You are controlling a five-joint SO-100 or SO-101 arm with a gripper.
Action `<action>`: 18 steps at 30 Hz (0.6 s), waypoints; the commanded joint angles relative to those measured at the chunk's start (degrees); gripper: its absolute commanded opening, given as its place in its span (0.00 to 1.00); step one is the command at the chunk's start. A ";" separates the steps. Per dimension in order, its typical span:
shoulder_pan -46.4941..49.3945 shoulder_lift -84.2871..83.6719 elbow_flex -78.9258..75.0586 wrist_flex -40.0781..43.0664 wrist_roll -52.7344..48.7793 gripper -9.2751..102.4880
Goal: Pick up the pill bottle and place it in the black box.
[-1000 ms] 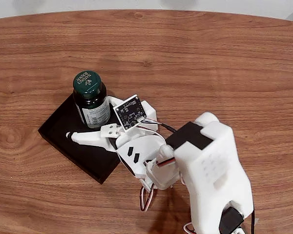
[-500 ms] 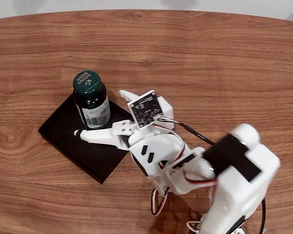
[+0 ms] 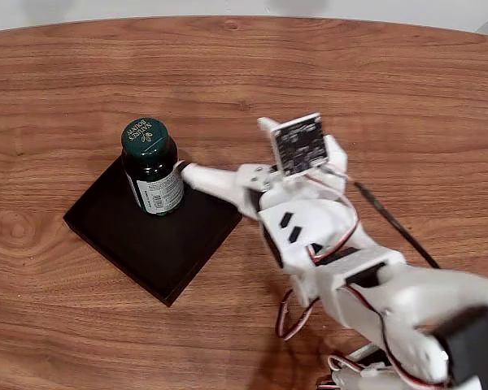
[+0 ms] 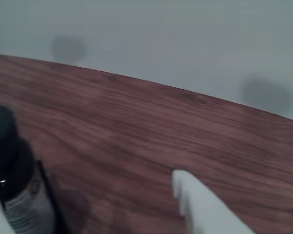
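Pill bottle (image 3: 152, 166), dark with a green ribbed cap and white-and-green label, stands upright in the back corner of the shallow matte black box (image 3: 150, 236) on the wooden table (image 3: 325, 73). White two-finger gripper (image 3: 220, 150) spread wide, holding nothing, one fingertip (image 3: 189, 171) right at the bottle's side in the fixed view.

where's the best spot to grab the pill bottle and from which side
Grip the pill bottle across its labelled body, below the ribbed green cap. It stands upright on the black box, so a level, sideways approach suits its round shape. Probably come from the right in the fixed view, where the gripper already is, open. The box's low walls should not block that approach.
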 commanded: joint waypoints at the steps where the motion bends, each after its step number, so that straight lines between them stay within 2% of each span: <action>1: 3.60 10.81 0.79 7.12 -0.62 0.39; 8: 9.05 25.40 5.80 20.30 -2.64 0.33; 18: 15.21 51.33 11.16 54.05 -3.34 0.29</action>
